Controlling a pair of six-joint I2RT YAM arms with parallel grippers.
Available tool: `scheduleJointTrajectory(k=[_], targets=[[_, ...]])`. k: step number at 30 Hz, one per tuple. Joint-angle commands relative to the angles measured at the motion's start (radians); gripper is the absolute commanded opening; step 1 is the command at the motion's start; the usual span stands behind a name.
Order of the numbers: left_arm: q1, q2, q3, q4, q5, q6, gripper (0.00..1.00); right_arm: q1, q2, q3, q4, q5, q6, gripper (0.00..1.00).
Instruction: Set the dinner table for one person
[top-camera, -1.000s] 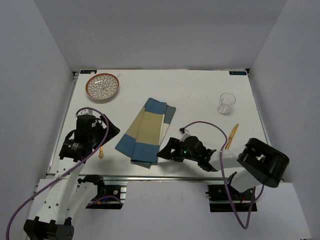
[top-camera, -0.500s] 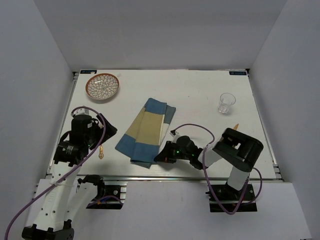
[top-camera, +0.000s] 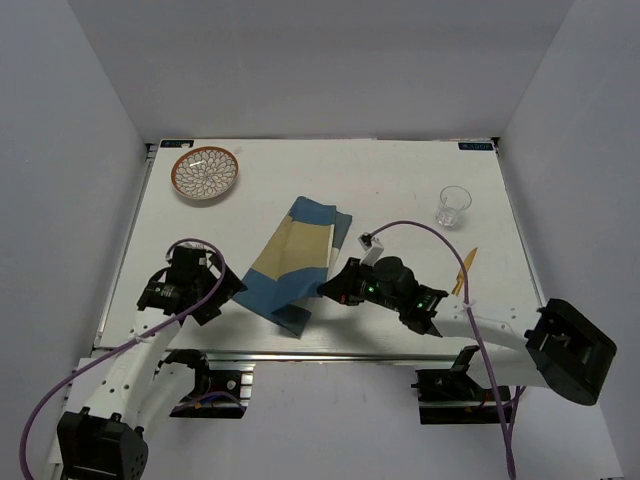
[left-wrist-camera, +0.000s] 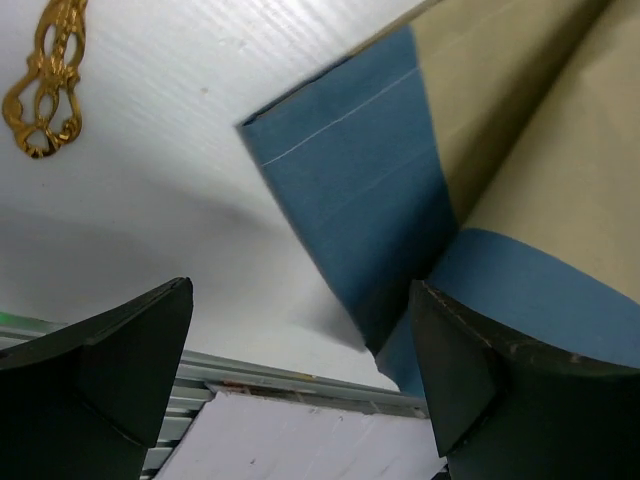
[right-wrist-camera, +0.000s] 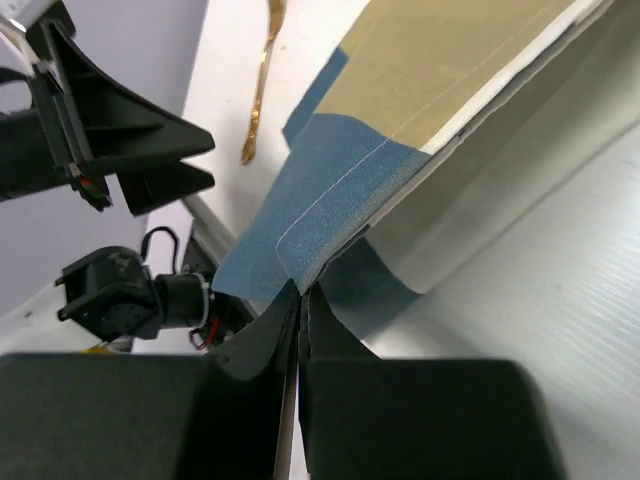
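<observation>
A blue-and-tan placemat (top-camera: 295, 262) lies folded in the middle of the white dinner table (top-camera: 400, 180). My right gripper (top-camera: 326, 291) is shut on the mat's near right edge. In the right wrist view the blue hem (right-wrist-camera: 330, 215) is pinched at the right gripper's (right-wrist-camera: 301, 291) tips and raised off the table. My left gripper (top-camera: 224, 290) stands open just left of the mat's near left corner. In the left wrist view that blue corner (left-wrist-camera: 345, 190) lies ahead of the left gripper (left-wrist-camera: 300, 385), whose wide jaws hold nothing.
A patterned plate (top-camera: 204, 172) sits at the far left and a clear glass (top-camera: 453, 205) at the far right. A gold knife (top-camera: 463, 270) lies beyond my right arm. Another gold utensil (left-wrist-camera: 45, 90) lies left of the mat. The metal rail (top-camera: 330, 352) runs along the near edge.
My right gripper shut on the mat's near right edge and lifted it, skewing the mat. The left arm swung toward the near edge and the mat's left corner, still open.
</observation>
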Motion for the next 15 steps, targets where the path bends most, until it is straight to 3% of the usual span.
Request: scheduleJointTrajectory(k=[1,7,11,15], targets=[[-0.003,-0.004,-0.048,0.075,0.003,-0.113,0.98,-0.007,-0.052,0.025,-0.158,0.085,-0.076,0.00],[-0.003,0.016,-0.137,0.158,-0.020,-0.232,0.92,-0.004,-0.158,-0.021,-0.185,0.114,-0.087,0.00],[-0.003,0.050,-0.156,0.204,-0.076,-0.271,0.79,-0.004,-0.224,-0.034,-0.224,0.116,-0.102,0.00],[-0.003,0.134,-0.159,0.245,-0.113,-0.280,0.77,-0.010,-0.313,-0.054,-0.242,0.104,-0.117,0.00]])
